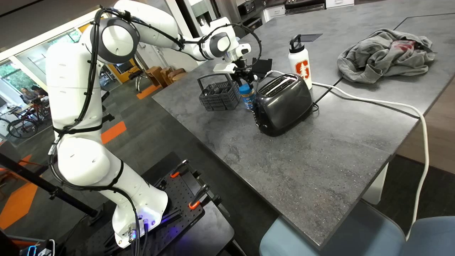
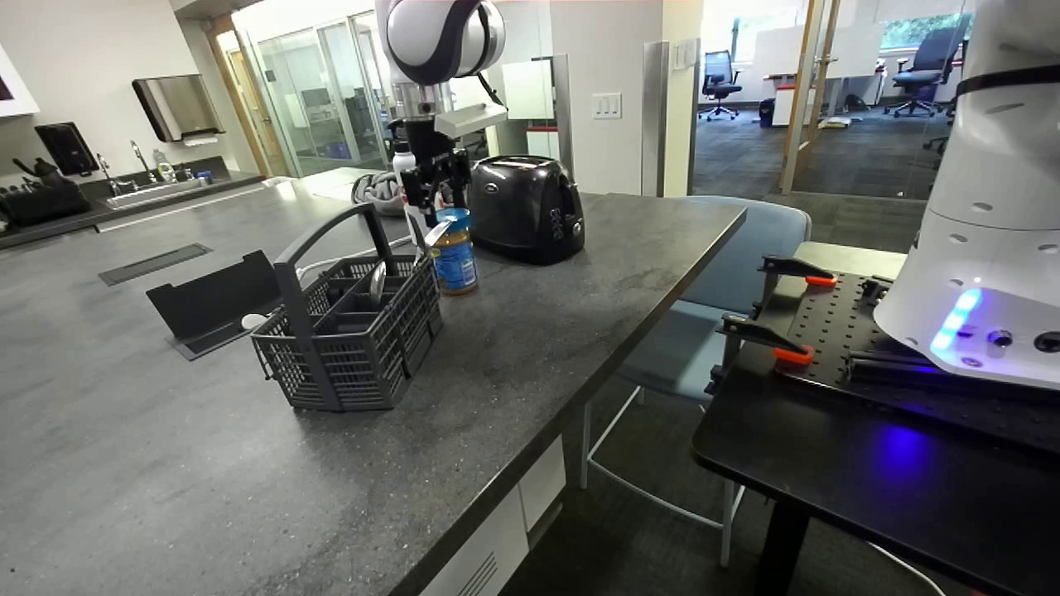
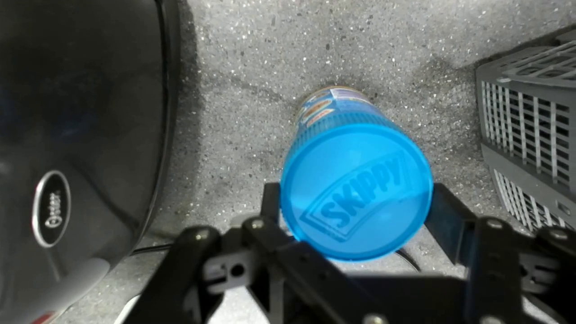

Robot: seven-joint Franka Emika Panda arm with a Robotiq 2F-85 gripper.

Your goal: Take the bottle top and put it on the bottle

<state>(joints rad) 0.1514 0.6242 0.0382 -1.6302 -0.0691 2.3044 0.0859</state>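
Your jaws flank the blue bottle top (image 3: 355, 193) on the bottle (image 2: 455, 269), clamped or not I can't tell; it's probably light, stiff plastic, best held across its ribbed rim (image 3: 330, 122).

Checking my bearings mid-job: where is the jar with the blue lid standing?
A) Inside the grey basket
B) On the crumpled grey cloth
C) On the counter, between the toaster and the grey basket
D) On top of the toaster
C: the wrist view shows the jar with its blue lid on the counter, the toaster to one side and the grey basket to the other.
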